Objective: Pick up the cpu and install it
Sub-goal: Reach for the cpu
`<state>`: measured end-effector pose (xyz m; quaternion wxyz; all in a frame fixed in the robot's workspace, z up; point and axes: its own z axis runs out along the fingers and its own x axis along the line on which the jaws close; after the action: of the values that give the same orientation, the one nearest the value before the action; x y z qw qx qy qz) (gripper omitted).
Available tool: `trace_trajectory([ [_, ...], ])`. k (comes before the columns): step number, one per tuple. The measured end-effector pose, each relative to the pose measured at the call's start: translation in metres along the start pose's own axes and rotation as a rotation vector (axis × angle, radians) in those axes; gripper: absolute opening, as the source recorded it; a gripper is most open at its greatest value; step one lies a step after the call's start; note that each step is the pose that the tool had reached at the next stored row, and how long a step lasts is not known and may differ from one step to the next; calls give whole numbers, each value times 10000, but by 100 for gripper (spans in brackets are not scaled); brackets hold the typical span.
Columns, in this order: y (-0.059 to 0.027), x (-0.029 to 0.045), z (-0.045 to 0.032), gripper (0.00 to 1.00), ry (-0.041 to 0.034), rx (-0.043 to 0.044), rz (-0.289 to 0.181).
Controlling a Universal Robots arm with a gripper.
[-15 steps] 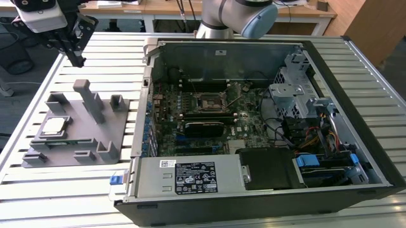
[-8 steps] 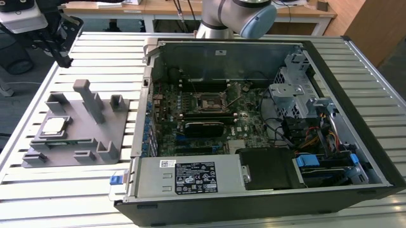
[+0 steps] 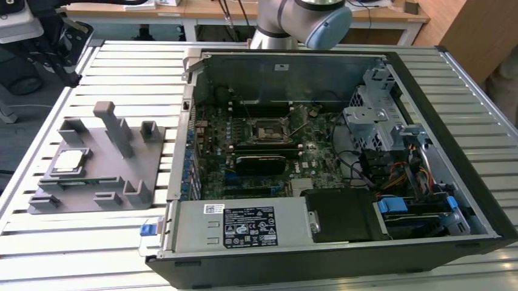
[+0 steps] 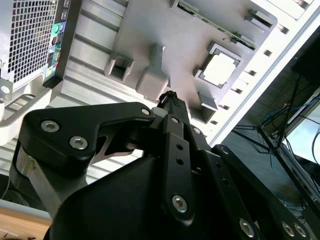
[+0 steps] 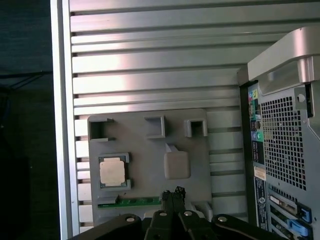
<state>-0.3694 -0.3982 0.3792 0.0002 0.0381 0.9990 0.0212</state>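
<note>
Exterior view: the slatted metal desk (image 3: 121, 54) carries an open computer case (image 3: 324, 267) across its middle and towards the exterior view's right, where the case reaches close to that desk edge. Bare slats lie free along the far edge and in a band between the case and a grey fixture plate (image 3: 105, 177). That plate sits near the desk edge at the exterior view's left, with a narrow strip of slats between it and the edge rail. A tall post (image 3: 109, 121) and several low blocks rise from the plate.

The cpu (image 3: 67, 160) lies flat in a framed pocket on the side of the plate nearest that desk edge, lid up, as both wrist views also show (image 5: 112, 171) (image 4: 220, 69). Inside the case, the black socket (image 3: 265, 129) on the motherboard stands open to the top.

In both wrist views the claw (image 5: 172, 194) (image 4: 169, 96) hangs above the plate, its fingertips drawn together and gripping nothing, apart from the cpu and near the tall post.
</note>
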Motion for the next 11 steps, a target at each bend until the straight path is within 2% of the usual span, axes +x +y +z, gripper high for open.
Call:
trace_trajectory([
  [11, -20, 231, 14, 11, 0, 0, 0],
])
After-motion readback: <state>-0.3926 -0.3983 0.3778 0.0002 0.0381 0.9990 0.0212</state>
